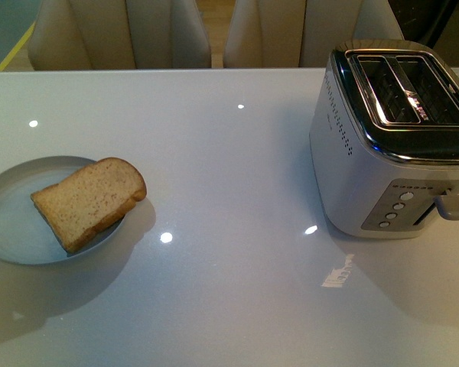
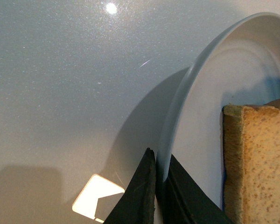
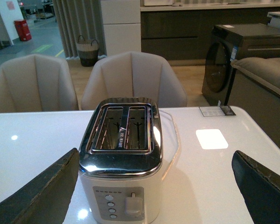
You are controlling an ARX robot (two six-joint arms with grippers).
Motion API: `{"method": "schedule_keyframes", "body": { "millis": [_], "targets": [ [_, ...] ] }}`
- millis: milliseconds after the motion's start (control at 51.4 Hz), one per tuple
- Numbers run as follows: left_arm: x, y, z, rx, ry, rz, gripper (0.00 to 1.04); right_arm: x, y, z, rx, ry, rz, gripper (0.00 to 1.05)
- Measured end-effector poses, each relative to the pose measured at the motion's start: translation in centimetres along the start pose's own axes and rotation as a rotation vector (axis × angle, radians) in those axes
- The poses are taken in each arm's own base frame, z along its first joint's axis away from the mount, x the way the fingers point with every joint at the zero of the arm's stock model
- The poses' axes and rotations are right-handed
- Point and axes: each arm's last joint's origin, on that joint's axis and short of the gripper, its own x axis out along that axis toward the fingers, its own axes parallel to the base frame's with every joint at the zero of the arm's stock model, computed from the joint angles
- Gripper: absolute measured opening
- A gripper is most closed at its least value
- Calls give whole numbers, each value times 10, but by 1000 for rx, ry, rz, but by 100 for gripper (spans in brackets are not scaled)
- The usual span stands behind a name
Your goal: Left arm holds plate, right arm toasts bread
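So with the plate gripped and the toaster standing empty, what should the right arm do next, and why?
Probably carry the right gripper across to the bread and line its open jaws up on the slice. The left gripper is shut on the plate at its rim. The bread lies ungripped on the plate, one end overhanging the rim, and both slots of the toaster are empty.

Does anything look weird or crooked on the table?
The bread lies askew on the plate, its rounded top poking past the rim toward the toaster. The left tool pinches the plate's edge. Nothing looks spilled or broken.
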Motion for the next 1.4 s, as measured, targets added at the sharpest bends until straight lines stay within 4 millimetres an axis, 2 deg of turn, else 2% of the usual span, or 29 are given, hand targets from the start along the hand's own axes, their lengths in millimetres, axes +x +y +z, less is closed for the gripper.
{"method": "schedule_keyframes", "body": {
  "millis": [175,292,389,486,681,895,1187,1401],
  "targets": [
    [-47,-26,8,7,-26,-82,3,0,0,0,0,0,0,96],
    [-78,-58,11,33,-44,-160,3,0,0,0,0,0,0,96],
    [-100,-86,7,61,-48,-222,3,0,0,0,0,0,0,96],
    [-113,-108,-2,85,-26,-256,3,0,0,0,0,0,0,96],
    [-137,-158,-20,149,4,-316,3,0,0,0,0,0,0,96],
    [-152,-194,-38,188,36,-368,3,0,0,0,0,0,0,96],
    [-168,-220,-58,205,78,-438,3,0,0,0,0,0,0,96],
    [-178,-228,-64,221,81,-478,3,0,0,0,0,0,0,96]
  ]
}}
